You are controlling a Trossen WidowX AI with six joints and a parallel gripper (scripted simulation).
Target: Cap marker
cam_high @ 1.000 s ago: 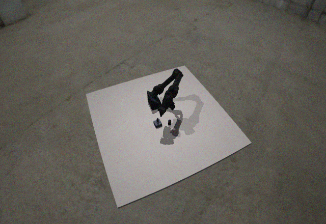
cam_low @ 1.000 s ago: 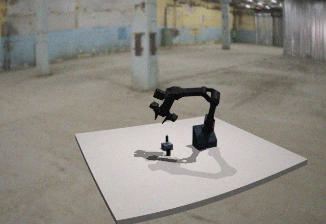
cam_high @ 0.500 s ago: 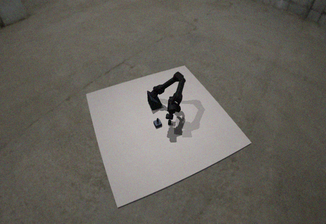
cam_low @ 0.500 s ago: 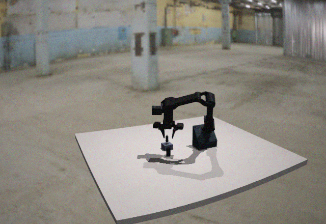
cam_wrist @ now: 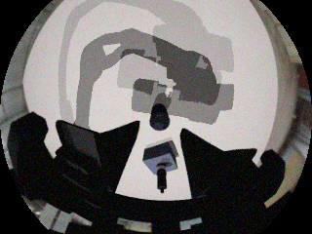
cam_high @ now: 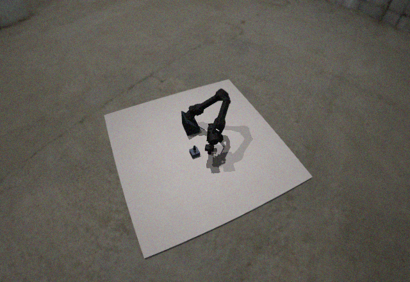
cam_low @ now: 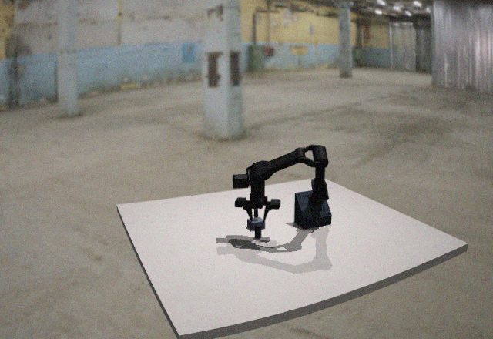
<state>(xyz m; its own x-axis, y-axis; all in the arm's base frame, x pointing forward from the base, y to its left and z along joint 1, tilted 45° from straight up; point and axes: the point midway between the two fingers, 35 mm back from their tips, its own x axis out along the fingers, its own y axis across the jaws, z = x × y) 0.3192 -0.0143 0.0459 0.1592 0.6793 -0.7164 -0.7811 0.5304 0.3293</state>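
The black cap point(cam_low: 257, 233) point(cam_wrist: 160, 118) stands upright on the white table. The marker point(cam_high: 194, 147) point(cam_low: 256, 211) point(cam_wrist: 162, 181) stands upright in the small blue-grey holder block point(cam_high: 195, 155) point(cam_low: 254, 223) point(cam_wrist: 155, 155), a short way from the cap. My gripper point(cam_low: 257, 221) point(cam_wrist: 160, 128) points down with its fingers apart and nothing between them. It is above the cap, which shows just ahead of the gap between the fingertips in the wrist view. In the top view the gripper covers most or all of the cap. The marker and block show behind the fingers in the exterior view.
The arm's dark base point(cam_high: 189, 125) point(cam_low: 312, 209) stands on the white table point(cam_high: 159, 186) point(cam_low: 191, 287), on the far side in the top view. Shadows of the arm fall across the table around the cap. Concrete floor surrounds the table.
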